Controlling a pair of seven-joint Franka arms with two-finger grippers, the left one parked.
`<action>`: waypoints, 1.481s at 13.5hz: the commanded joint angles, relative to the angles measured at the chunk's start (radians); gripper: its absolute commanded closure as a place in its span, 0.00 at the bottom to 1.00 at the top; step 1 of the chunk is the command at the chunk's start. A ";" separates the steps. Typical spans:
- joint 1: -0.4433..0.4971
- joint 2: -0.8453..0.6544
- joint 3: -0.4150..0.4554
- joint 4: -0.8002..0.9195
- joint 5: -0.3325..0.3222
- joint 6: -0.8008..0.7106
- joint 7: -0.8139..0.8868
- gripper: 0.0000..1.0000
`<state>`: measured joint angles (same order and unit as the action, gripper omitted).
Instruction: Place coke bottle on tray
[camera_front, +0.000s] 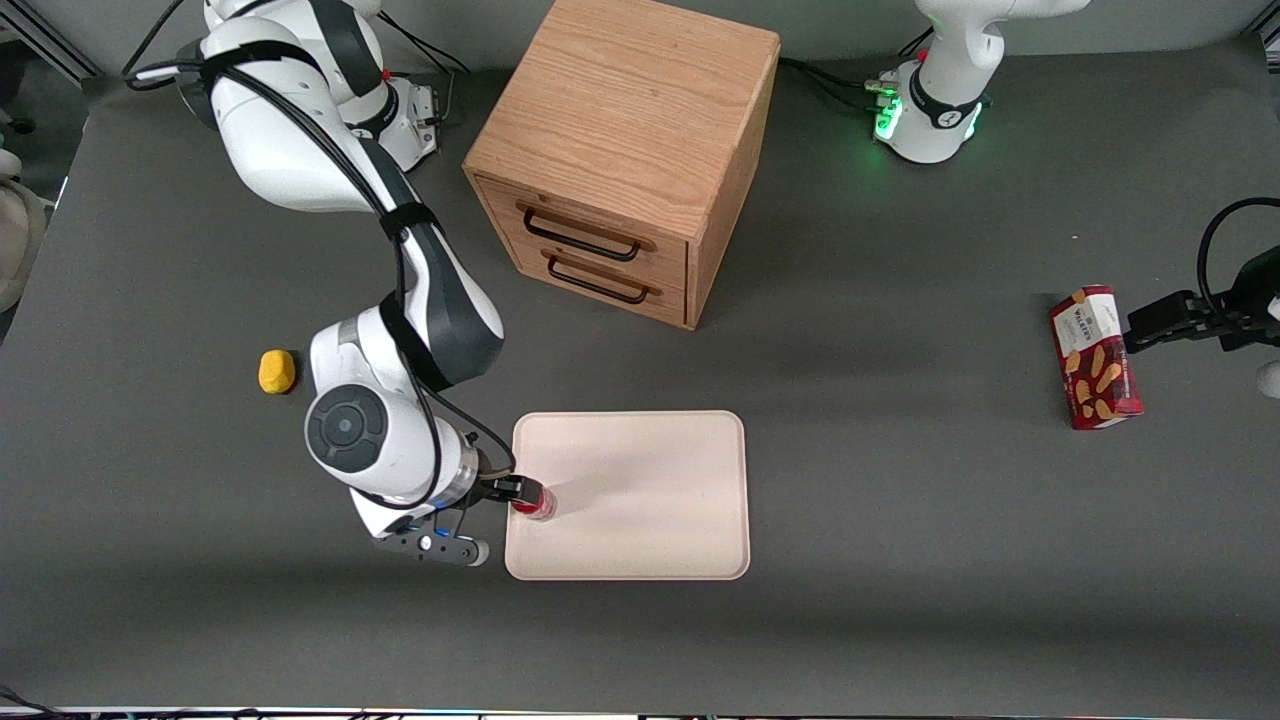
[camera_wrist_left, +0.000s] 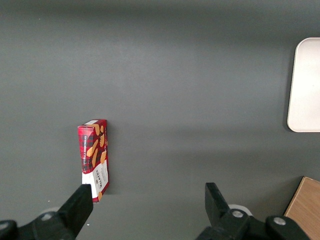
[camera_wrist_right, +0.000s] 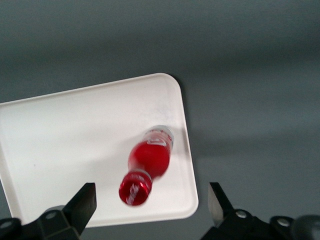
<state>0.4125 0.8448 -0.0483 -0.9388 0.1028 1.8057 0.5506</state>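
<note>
1. The coke bottle (camera_wrist_right: 146, 169) stands on the tray (camera_wrist_right: 75, 135), near its edge.
2. The pincer (camera_wrist_right: 150, 205) hangs spread above it, touching nothing.
3. Placement looks done; next, lift straight up without knocking the bottle.

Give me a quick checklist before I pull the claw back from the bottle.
1. Coke bottle on the tray: ok, its base sits inside the rim.
2. Claw released: ok, open, with both fingers apart from the bottle.
3. Bottle upright and steady: upright ok, it stands on its base with the cap up; steady, cannot tell; the wrist view shows it blurred.
4. Margin to the tray's rim: not ok, the bottle stands close to the edge toward the working arm's end.
5. Retreat space: ok, the yellow object and the wooden drawer cabinet lie apart from the claw.
</note>
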 joint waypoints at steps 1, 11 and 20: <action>0.006 -0.088 -0.011 -0.018 0.020 -0.101 0.023 0.00; -0.006 -0.406 -0.011 -0.053 -0.035 -0.440 0.082 0.00; -0.253 -0.726 -0.018 -0.406 -0.043 -0.376 -0.438 0.00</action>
<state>0.2062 0.2052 -0.0716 -1.2130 0.0662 1.3660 0.2184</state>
